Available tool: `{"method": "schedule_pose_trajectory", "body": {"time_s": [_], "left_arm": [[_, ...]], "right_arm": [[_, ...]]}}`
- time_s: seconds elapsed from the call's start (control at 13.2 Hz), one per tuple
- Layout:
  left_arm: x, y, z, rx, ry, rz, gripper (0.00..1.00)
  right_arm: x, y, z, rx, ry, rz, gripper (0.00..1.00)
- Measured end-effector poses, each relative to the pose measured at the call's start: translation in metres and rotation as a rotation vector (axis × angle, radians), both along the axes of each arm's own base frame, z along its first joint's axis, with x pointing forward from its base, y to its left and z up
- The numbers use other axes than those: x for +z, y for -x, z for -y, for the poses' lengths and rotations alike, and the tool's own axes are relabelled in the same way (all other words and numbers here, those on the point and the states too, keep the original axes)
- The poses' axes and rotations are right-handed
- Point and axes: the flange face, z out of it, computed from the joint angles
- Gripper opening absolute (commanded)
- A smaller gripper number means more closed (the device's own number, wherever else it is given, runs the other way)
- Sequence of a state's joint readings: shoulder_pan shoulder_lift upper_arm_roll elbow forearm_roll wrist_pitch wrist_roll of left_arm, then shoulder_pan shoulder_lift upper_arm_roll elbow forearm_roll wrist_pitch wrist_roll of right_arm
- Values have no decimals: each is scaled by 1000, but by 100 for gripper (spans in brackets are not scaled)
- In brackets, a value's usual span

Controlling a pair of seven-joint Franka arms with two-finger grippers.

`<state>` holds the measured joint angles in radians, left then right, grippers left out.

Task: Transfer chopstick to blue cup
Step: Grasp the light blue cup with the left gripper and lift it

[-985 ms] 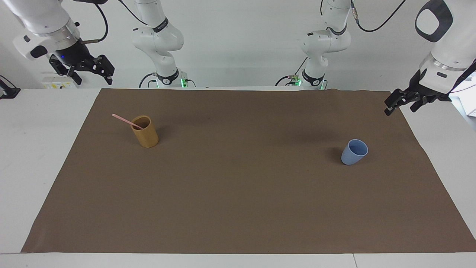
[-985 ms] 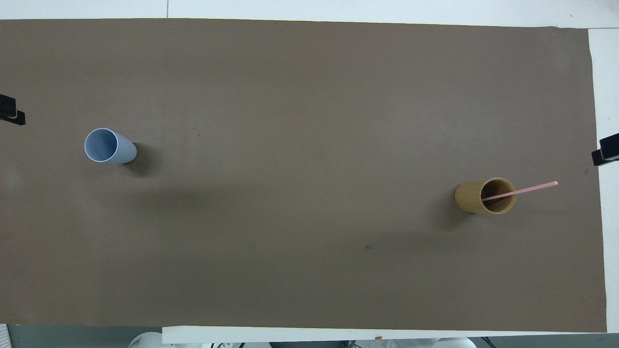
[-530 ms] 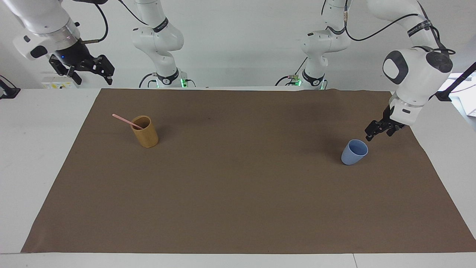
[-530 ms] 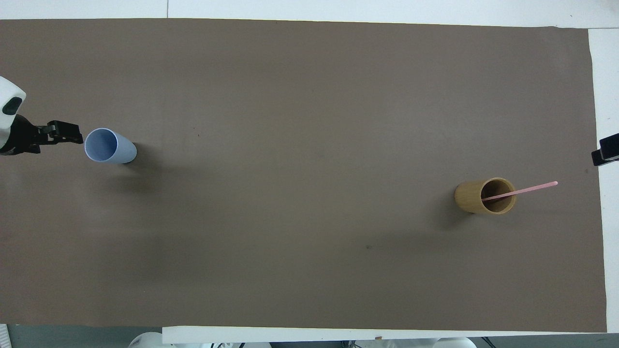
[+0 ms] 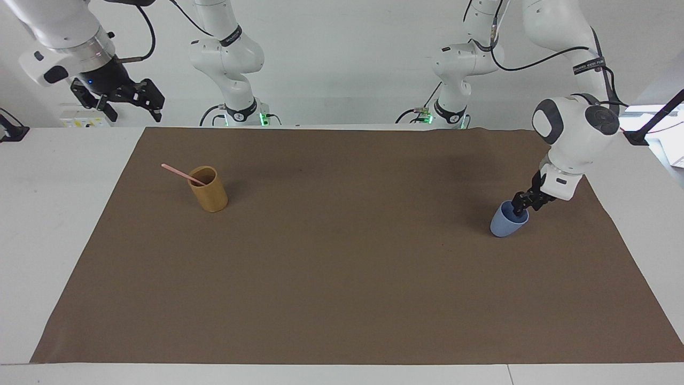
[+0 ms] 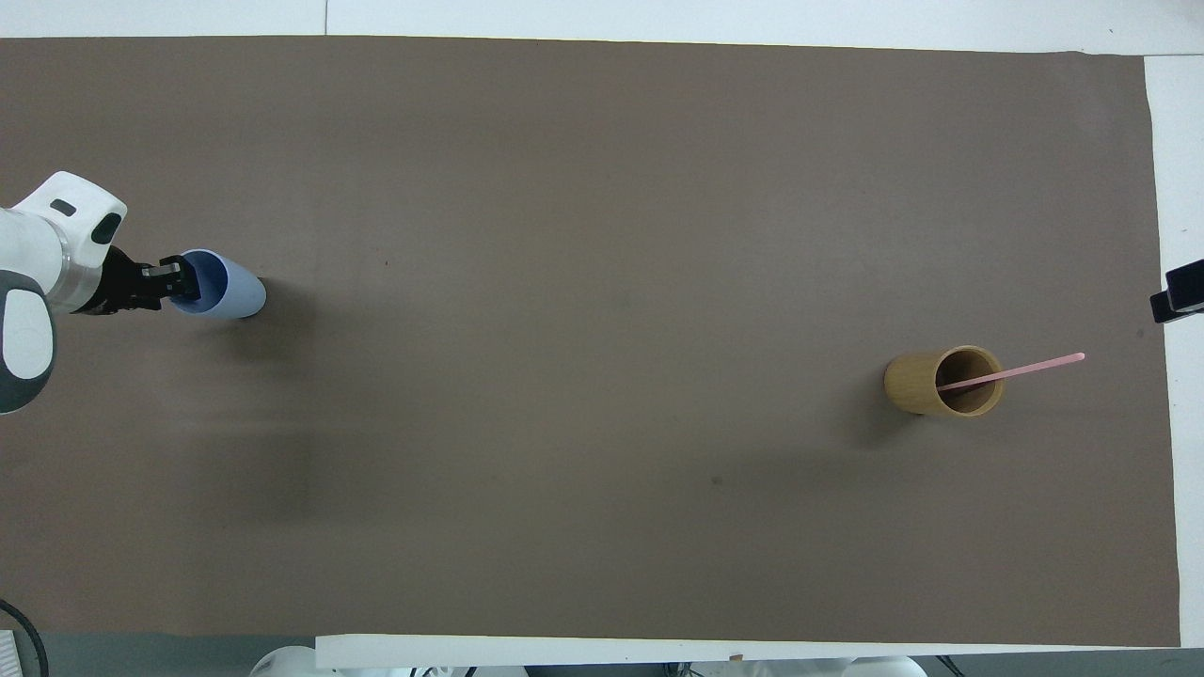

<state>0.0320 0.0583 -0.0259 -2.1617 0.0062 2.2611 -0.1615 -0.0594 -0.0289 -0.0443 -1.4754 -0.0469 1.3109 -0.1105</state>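
Observation:
The pale pink chopstick [image 5: 176,172] [image 6: 1025,369] leans in the tan-yellow cup [image 5: 211,200] [image 6: 908,385] toward the right arm's end of the table, its upper end sticking out over the rim. The light-blue cup [image 5: 502,224] [image 6: 240,296] stands toward the left arm's end. My left gripper [image 5: 519,209] [image 6: 179,280] is down at this cup's rim, on the side toward the table's end, its tip reaching into the mouth. My right gripper [image 5: 133,99] [image 6: 1176,296] waits open and empty, raised over the white table edge near the tan-yellow cup.
A brown mat [image 5: 342,256] [image 6: 602,188] covers most of the white table [image 5: 53,214]. Both cups stand on it, far apart. The arms' bases [image 5: 240,112] stand along the table edge nearest the robots.
My left arm has swung in from the table's end and come down until its gripper sits at the blue cup's rim. The right arm, the chopstick and both cups have stayed put.

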Motion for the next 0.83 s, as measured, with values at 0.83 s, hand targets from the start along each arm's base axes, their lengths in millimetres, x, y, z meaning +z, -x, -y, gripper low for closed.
{"method": "schedule_pose_trajectory", "body": {"time_s": [0.83], "left_arm": [[9, 40, 235, -121, 31, 42, 0]], "right_arm": [[-4, 0, 2, -7, -1, -8, 100]]}}
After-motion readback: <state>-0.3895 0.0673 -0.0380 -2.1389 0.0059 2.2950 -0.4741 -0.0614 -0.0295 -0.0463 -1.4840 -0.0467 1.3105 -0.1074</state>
